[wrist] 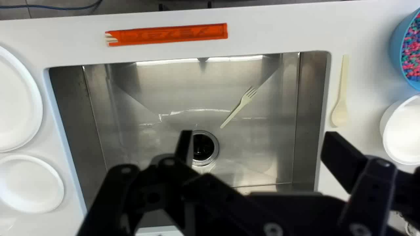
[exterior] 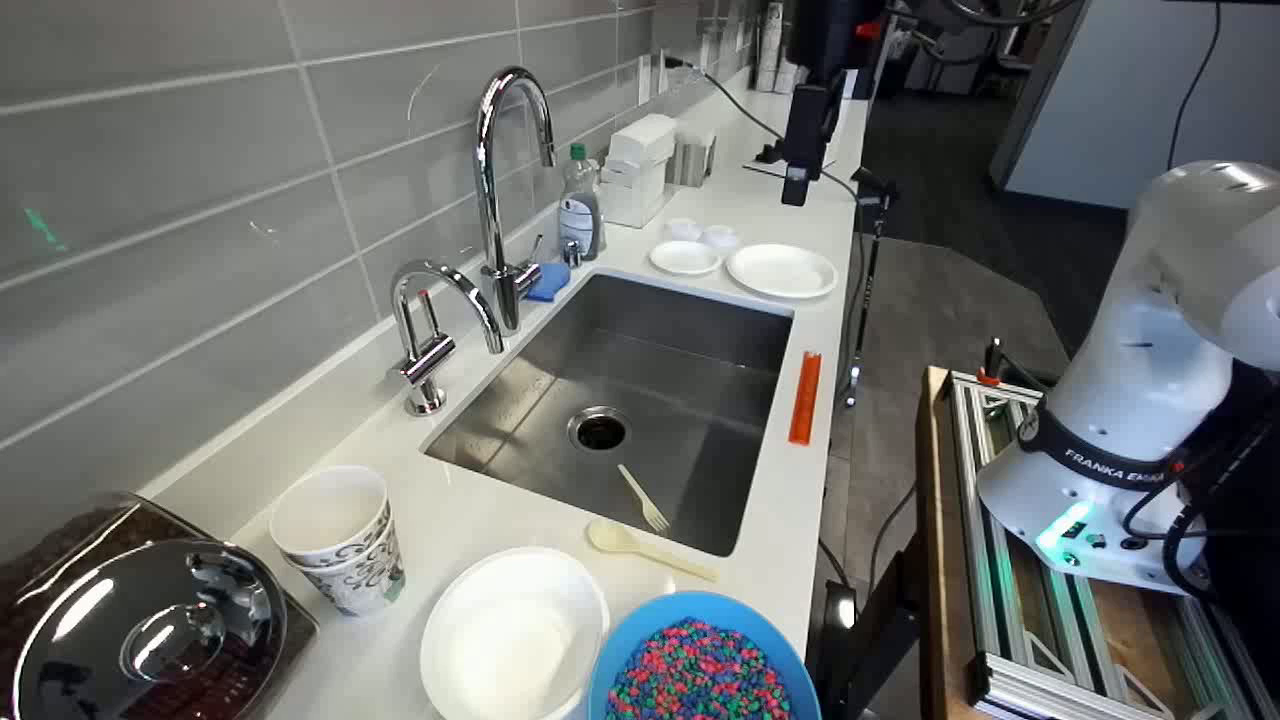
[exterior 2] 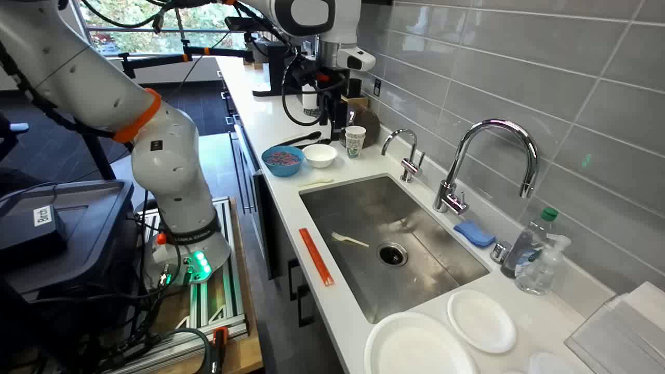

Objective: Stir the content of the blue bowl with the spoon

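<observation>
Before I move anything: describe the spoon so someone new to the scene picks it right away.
Start at the steel sink set into the white counter. On that counter, between the sink and the blue bowl and white bowl, lies the pale cream spoon. A similarly pale fork lies inside the sink and has tines; the spoon lies outside and ends in a rounded oval.

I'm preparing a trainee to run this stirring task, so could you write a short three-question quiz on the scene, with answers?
1. Multiple choice: where does the spoon lie? A, on a plate; B, on the counter between the sink and the blue bowl; C, inside a cup.
2. True or false: the gripper is open and holds nothing.
3. Short answer: which utensil lies inside the sink?

Key: 1. B. 2. True. 3. The fork.
</observation>
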